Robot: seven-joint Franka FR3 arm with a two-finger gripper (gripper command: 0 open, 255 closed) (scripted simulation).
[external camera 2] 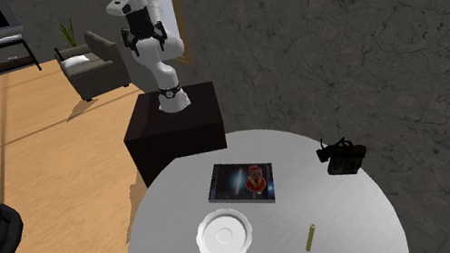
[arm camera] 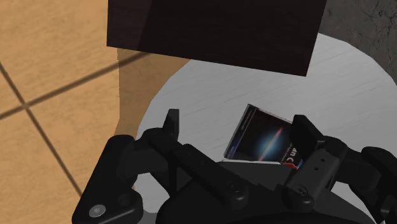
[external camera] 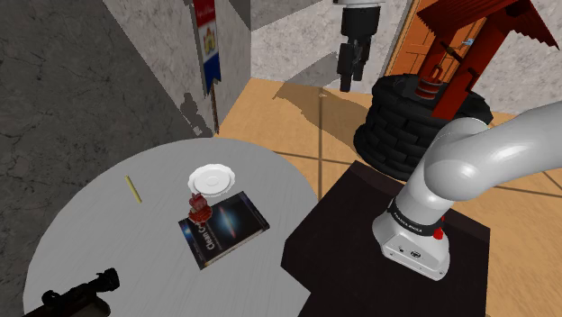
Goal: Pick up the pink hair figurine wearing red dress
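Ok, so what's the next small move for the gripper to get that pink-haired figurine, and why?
Probably swing the open gripper over toward the round table until it sits above the figurine, and only then descend. The figurine stands upright on the book beside the white plate, while the gripper hangs high up, well away from it.

- 1 figurine [external camera: 199,209] in red
- 1 dark-covered book [external camera: 232,225]
- 1 white plate [external camera: 213,179]
- 1 yellow pencil [external camera: 134,188]
- 1 black camera [external camera 2: 342,157]
- 1 round grey surface [external camera: 99,225]
- 1 dark stand [external camera 2: 174,136]
- 1 white arm [external camera: 477,162]
- 1 end effector [external camera: 348,86] with 2 fingers [arm camera: 171,124]
- 1 black stone well
- 1 armchair [external camera 2: 94,62]
- 1 potted plant [external camera 2: 67,31]
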